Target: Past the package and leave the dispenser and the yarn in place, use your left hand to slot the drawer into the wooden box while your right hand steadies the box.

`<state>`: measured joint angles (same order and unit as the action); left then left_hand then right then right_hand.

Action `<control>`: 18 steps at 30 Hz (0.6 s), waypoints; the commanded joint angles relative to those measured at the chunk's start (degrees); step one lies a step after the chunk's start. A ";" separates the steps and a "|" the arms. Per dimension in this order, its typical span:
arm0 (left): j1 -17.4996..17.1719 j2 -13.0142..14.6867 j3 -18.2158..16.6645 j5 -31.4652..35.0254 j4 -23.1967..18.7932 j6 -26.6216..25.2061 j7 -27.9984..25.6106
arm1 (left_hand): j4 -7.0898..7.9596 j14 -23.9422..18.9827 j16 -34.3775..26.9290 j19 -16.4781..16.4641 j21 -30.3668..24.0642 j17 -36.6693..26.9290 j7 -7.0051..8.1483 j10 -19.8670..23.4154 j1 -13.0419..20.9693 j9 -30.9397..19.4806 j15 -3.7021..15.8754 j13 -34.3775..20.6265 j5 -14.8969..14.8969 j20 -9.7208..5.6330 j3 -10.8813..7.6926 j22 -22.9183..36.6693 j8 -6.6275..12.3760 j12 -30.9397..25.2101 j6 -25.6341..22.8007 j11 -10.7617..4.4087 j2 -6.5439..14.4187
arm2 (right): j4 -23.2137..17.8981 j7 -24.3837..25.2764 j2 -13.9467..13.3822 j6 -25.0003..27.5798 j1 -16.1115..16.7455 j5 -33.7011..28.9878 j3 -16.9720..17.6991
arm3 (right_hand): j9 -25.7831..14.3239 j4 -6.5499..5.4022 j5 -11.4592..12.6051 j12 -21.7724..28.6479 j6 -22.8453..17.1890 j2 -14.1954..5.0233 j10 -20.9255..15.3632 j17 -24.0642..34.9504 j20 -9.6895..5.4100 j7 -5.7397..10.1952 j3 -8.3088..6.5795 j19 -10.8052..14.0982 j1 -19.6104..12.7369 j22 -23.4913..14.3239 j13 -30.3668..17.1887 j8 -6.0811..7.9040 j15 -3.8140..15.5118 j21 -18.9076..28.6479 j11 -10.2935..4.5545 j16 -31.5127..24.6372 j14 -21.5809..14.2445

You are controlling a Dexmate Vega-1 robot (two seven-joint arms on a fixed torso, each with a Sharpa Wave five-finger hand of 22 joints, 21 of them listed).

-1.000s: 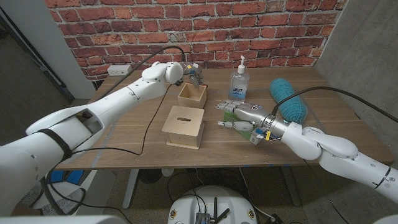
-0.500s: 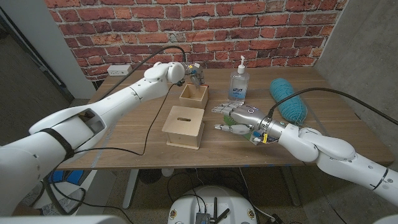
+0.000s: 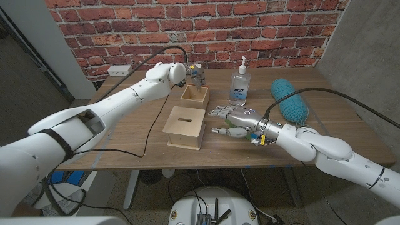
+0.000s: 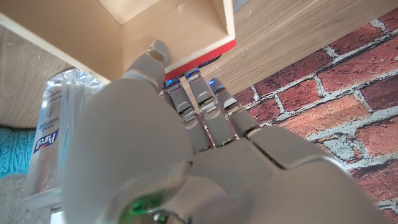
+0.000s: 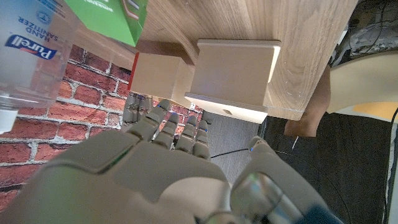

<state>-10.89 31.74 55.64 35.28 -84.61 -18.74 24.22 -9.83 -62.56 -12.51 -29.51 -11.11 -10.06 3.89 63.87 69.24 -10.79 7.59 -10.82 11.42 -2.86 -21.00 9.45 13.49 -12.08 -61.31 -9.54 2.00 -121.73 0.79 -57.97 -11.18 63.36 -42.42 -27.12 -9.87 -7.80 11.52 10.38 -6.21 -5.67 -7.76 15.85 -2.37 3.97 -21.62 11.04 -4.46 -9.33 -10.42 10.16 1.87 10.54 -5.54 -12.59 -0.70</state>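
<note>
Progress is judged to be early: the drawer [image 3: 194, 95], an open wooden tray with a red-edged front, is seen standing on the table [image 3: 137, 153] just behind the wooden box [image 3: 185, 127], not yet slotted in. The left hand [image 3: 196, 74] is held at the drawer's far side; in the left wrist view its fingers [image 4: 205, 109] are extended toward the red edge, and the drawer is gripped. The right hand [image 3: 234, 120] is seen just right of the box, fingers spread toward it and nothing held; no contact with the box is visible. A green package [image 5: 112, 18] is glimpsed beside this hand in the right wrist view. The hand sanitizer dispenser [image 3: 240, 84] and the teal yarn [image 3: 289, 100] are seen standing undisturbed further back. Steadying the box and inserting the drawer are both judged to remain.
</note>
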 commanded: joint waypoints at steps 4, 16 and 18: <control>-0.58 0.03 0.59 0.41 -0.35 0.60 -0.39 | -0.14 -4.27 -0.11 0.04 0.30 -0.45 -0.80 2.34 1.57 -0.31 6.43 -0.39 0.38 -8.89 0.18 0.22 0.14 0.02 -1.23 -1.88 1.81 | -0.23 -3.58 2.17 -0.55 -2.83 -3.15 -3.01 | -0.16 -0.41 0.38 0.36 0.05 -5.62 -0.22 0.16 -5.58 0.12 -0.78 -0.38 0.39 -0.17 -0.07 0.27 5.85 -0.10 -0.03 -0.35 -0.10; -0.92 -0.09 0.50 1.45 -1.50 -0.74 -0.59 | -0.12 -4.28 0.04 0.33 0.43 -0.45 -0.64 2.43 1.64 -0.33 6.44 -0.42 0.43 -8.85 0.37 0.19 0.11 0.12 -1.42 -1.84 1.82 | 1.27 -5.12 4.32 -2.00 -5.56 -3.56 -5.11 | -0.17 -1.09 0.55 0.49 -0.08 -5.42 -0.47 0.29 -5.74 0.22 -1.43 -0.48 0.85 -0.17 -0.10 0.39 5.77 -0.03 -0.02 -0.54 -0.44; -0.94 -0.09 0.45 1.45 -1.66 -0.94 -0.44 | -0.11 -4.28 0.07 0.37 0.45 -0.45 -0.60 2.55 1.66 -0.33 6.44 -0.43 0.45 -8.84 0.41 0.18 0.09 0.09 -1.43 -1.84 1.83 | 1.47 -5.52 4.72 -2.09 -6.07 -3.82 -5.50 | -0.17 -1.21 0.58 0.50 -0.10 -5.45 -0.48 0.32 -5.78 0.27 -1.51 -0.53 0.95 -0.18 -0.10 0.40 5.80 -0.04 -0.08 -0.56 -0.44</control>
<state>-11.61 31.81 56.11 36.11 -85.55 -18.68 23.79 -9.91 -62.55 -12.10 -29.37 -10.66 -10.06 3.98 63.86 69.26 -10.79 7.60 -11.05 11.41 -2.73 -20.93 9.45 13.25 -11.72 -61.40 -9.54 1.99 -121.26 -2.98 -55.02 -12.33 59.62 -45.29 -30.74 -9.88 -8.93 11.77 10.63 -6.22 -5.44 -7.77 15.85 -2.05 3.97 -22.75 10.73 -4.22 -9.34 -10.42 10.16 1.87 10.54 -5.53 -12.78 -0.71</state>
